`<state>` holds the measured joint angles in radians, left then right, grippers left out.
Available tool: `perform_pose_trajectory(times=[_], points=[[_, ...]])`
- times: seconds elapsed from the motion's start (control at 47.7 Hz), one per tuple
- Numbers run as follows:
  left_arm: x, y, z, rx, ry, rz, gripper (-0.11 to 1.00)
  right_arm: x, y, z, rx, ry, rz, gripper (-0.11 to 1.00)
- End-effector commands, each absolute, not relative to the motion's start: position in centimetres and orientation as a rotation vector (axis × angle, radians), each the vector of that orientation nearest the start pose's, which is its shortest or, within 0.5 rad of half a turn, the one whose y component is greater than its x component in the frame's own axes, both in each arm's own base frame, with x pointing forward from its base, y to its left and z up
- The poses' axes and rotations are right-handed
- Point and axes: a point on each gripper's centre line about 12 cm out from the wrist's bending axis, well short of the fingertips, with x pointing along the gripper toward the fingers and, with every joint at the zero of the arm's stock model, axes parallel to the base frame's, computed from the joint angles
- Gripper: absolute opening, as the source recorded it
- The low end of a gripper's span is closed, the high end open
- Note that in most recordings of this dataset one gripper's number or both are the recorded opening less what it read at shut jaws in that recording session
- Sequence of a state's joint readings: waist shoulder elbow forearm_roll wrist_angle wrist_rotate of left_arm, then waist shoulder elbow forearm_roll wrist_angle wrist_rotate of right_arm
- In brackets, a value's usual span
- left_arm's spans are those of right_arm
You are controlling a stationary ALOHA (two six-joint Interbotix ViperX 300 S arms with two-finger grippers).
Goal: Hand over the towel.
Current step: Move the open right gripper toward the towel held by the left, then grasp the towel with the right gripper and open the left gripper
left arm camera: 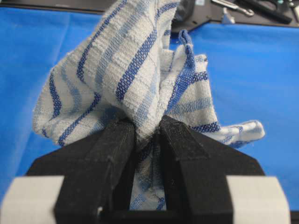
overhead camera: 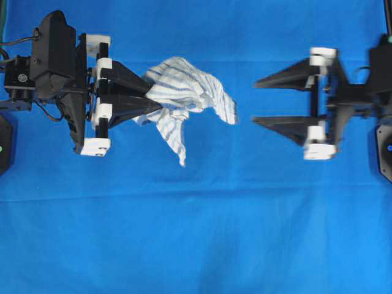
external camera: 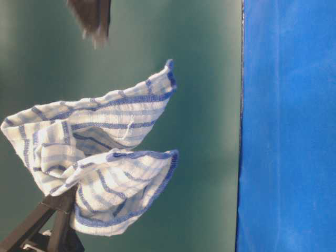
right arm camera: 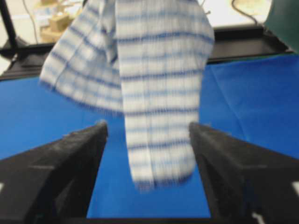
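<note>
1. Black jaws of the left gripper [left arm camera: 147, 133] are clamping a bunched corner of the striped towel [left arm camera: 135, 70], holding it above the blue cloth [overhead camera: 196, 233].
2. Loose folds of the towel are hanging from that grip, draping toward the right gripper [overhead camera: 260, 101].
3. Facing the towel but apart from it, the right gripper is moving with jaws spread wide, gripping nothing.

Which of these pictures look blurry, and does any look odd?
Right wrist view: the towel is soft and smeared. Left wrist view: its weave is crisp at the left gripper. Table-level view appears turned sideways, blue cloth running upright. Overhead view: evenly lit.
</note>
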<state>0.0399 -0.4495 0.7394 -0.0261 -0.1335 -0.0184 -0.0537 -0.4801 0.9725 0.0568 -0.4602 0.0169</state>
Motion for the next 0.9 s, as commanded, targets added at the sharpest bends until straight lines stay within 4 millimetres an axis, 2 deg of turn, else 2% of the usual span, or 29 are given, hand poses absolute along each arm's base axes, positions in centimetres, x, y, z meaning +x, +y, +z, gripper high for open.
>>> perform_pose_trajectory(times=[0.0,0.231,0.419,0.545,0.796,0.88], points=[[32.7,1.3,32.9,-0.045,0.123,0.045,0.11,32.2,-2.1,28.7,0.065,-0.002,-0.082,0.70],[32.7,1.2,32.8,-0.045,0.126,0.043,0.11,38.1,-2.2,28.7,0.045,0.019,-0.070,0.71],[32.7,1.2,32.8,-0.045,0.128,0.042,0.11,41.0,-2.0,28.7,0.037,0.041,-0.060,0.71],[32.7,1.2,32.8,-0.045,0.128,0.042,0.11,41.7,-2.0,28.8,0.043,0.037,-0.060,0.71],[32.7,1.0,32.8,-0.044,0.130,0.035,0.11,41.8,-2.2,28.9,0.069,0.032,-0.074,0.71],[32.8,0.9,32.8,-0.044,0.127,0.034,0.11,41.8,-2.3,28.9,0.071,0.032,-0.075,0.66]])
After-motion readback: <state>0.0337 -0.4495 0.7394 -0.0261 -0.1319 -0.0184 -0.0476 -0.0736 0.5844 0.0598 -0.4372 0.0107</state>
